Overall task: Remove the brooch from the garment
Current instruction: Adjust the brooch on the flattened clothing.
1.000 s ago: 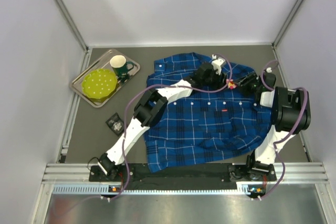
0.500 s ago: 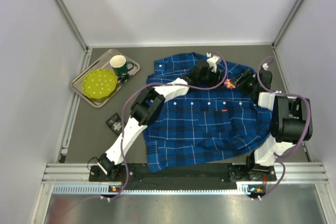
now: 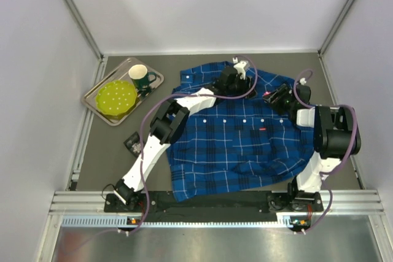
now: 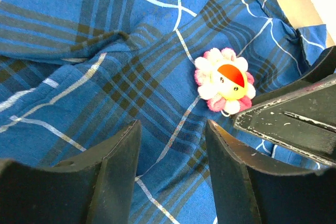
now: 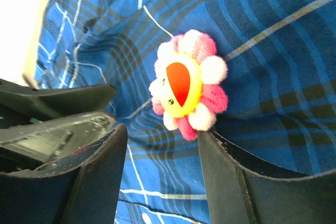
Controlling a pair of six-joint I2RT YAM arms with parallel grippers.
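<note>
The garment, a blue and navy plaid shirt (image 3: 239,139), lies spread flat on the table. The brooch, a pink and white fluffy flower with a yellow face (image 3: 268,96), sits on the shirt near its upper right. It shows in the left wrist view (image 4: 224,81) and the right wrist view (image 5: 186,85). My left gripper (image 4: 172,132) is open and empty over the cloth, short of the brooch to its left (image 3: 232,80). My right gripper (image 5: 163,137) is open, its jaws just short of the brooch, one fingertip (image 5: 212,140) touching its lower petals.
A metal tray (image 3: 101,107) at the back left holds a green mug (image 3: 140,77) and a yellow-green disc (image 3: 116,97). A small black object (image 3: 132,144) lies on the table left of the shirt. White walls enclose the table.
My left gripper has drawn back to the left, away from the brooch. My right gripper has shifted left, closer to the brooch. The brooch stays on the shirt.
</note>
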